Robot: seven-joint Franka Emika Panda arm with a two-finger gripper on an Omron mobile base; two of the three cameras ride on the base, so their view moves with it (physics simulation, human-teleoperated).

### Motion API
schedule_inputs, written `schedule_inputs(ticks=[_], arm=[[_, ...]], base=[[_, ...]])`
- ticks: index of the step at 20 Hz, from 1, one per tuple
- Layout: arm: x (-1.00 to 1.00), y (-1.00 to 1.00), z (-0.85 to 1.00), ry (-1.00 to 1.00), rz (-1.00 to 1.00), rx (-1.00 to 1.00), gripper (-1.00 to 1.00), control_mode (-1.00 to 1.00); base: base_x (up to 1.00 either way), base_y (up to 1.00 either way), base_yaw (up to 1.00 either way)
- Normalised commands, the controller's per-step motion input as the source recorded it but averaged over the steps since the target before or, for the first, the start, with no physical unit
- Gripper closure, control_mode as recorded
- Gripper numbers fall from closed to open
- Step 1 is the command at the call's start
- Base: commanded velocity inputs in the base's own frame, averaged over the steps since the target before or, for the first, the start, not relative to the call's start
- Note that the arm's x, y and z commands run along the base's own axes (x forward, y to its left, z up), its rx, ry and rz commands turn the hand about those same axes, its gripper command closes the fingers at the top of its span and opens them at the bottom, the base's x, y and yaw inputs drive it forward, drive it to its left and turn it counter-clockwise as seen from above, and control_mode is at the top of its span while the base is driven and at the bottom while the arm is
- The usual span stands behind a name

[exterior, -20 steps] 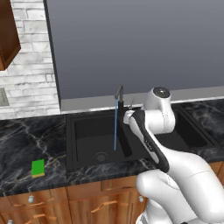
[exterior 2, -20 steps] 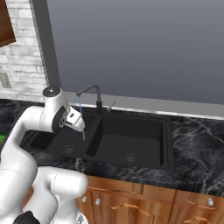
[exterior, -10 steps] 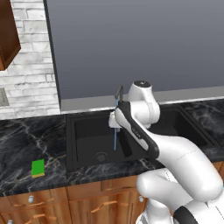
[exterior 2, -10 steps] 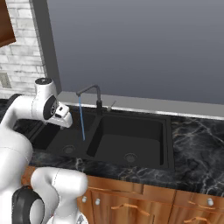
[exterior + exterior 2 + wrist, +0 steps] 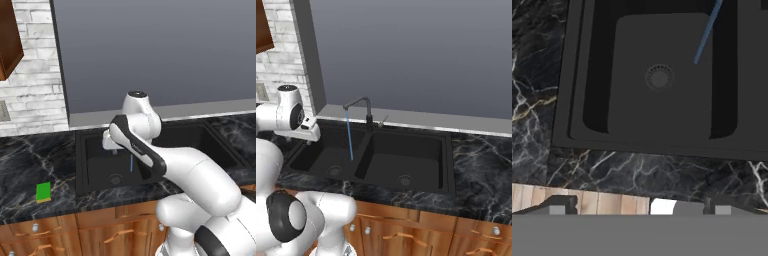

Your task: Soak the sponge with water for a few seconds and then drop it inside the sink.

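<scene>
Two basins make up the matte black sink (image 5: 406, 150), set into a dark marbled bench (image 5: 30, 165) with wooden cabinet fronts (image 5: 421, 230) below and a grey wall panel (image 5: 421, 55) behind. A slim dark faucet (image 5: 358, 107) arches over the left basin, and the water (image 5: 349, 135) falls from it as a thin blue stream toward that basin's floor near the round drain (image 5: 659, 77). White brick (image 5: 35, 75) covers the wall at the left, with a brown upper cabinet (image 5: 9, 40) above it. The sponge (image 5: 43, 192) lies flat on the bench to the left of the sink, green side up, near the bench's front edge and well apart from the arm. The arm's white links cross in front of the sink in the left base view and hide part of the right basin. The gripper (image 5: 639, 206) hangs above the front rim of the left basin, looking down into it; its fingers (image 5: 558, 205) stand wide apart, holding nothing and touching nothing. Between the gripper and the sponge lies bare marbled bench, and the water stream runs to the gripper's right, clear of it.
</scene>
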Motion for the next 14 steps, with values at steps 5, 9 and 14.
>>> schedule_inputs(ticks=[5, 9, 14], arm=[[-0.23, 0.60, -0.22, -0.04, 0.08, 0.00, -1.00, -1.00], [-0.21, 0.54, -0.04, -0.01, 0.08, 0.00, -1.00, -1.00], [-0.05, 0.49, 0.00, 0.00, 0.05, 0.00, -1.00, -1.00]], base=[[0.00, 0.00, 0.00], [0.00, 0.00, 0.00], [0.00, 0.00, 0.00]])
